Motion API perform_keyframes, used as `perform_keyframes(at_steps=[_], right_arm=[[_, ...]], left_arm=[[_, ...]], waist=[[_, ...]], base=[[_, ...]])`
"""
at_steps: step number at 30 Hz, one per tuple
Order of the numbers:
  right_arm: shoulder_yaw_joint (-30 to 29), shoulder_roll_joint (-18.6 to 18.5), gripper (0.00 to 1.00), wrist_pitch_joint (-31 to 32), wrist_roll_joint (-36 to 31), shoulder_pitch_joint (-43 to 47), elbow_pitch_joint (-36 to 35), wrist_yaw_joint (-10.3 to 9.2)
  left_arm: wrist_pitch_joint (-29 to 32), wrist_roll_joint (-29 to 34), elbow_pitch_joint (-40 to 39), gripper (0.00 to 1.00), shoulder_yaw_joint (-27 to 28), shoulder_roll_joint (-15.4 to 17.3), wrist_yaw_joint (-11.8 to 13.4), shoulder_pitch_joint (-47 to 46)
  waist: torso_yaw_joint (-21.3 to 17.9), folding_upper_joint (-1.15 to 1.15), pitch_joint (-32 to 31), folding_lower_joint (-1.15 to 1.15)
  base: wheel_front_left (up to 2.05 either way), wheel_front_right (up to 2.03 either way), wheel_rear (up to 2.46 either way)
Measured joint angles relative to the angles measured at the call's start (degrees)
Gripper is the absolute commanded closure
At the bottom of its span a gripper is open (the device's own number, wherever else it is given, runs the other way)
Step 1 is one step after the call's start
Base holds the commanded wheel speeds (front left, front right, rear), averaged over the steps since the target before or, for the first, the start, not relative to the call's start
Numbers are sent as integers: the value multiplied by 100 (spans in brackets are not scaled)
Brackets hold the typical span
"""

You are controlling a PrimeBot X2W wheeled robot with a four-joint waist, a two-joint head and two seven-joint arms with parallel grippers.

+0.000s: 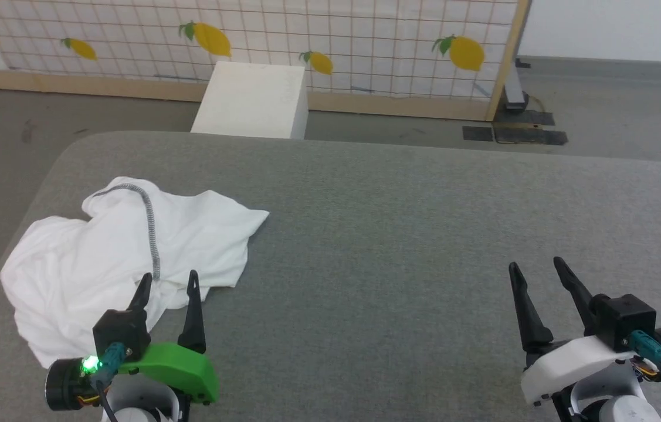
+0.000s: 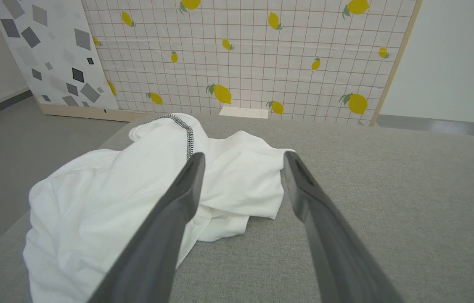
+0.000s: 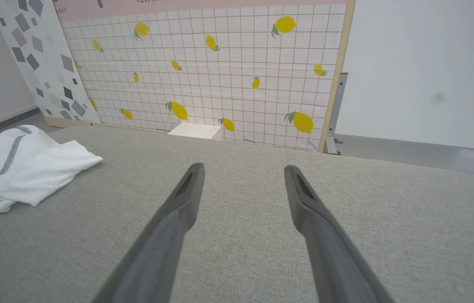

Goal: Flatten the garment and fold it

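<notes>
The grey fabric-covered worktop point(image 1: 400, 234) carries the crumpled white thin-fabric garment point(image 1: 101, 252) with its grey-black stitched seam, heaped by the left edge. The left pincer point(image 1: 169, 280) points forward over the garment's near edge, spread wide and empty. The right pincer point(image 1: 535, 264), equally spread and empty, is near the right edge, well apart from the garment.

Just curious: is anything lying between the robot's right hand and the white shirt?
Nothing visible does. Plain grey surface runs from the right hand to the shirt, and the left hand hovers at the shirt's near edge.
</notes>
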Motion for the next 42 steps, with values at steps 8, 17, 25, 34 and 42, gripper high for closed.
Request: perform_keyframes(at_steps=[8, 17, 25, 34, 42], right_arm=[[-7, 0, 0, -92, 45, 34, 91, 0], [-20, 0, 0, -200, 97, 63, 198, 0], [-1, 0, 0, -290, 153, 68, 302, 0], [7, 0, 0, -394, 170, 70, 404, 0], [8, 0, 0, -492, 252, 78, 468, 0]], left_arm=[[-77, -49, 62, 0, 22, 0, 0, 52], [-196, -98, 135, 0, 24, 0, 0, 61], [-280, -112, 200, 0, 29, -1, 0, 116], [-399, -146, 257, 0, 64, -1, 1, 152], [-481, -154, 287, 0, 93, -1, 4, 176]], waist=[[328, 0, 23, 0], [733, 0, 31, 0], [1083, 0, 13, 0], [1372, 0, -14, 0], [1566, 0, -44, 0]], base=[[0, 0, 0], [0, 0, 0], [0, 0, 0], [0, 0, 0], [0, 0, 0]])
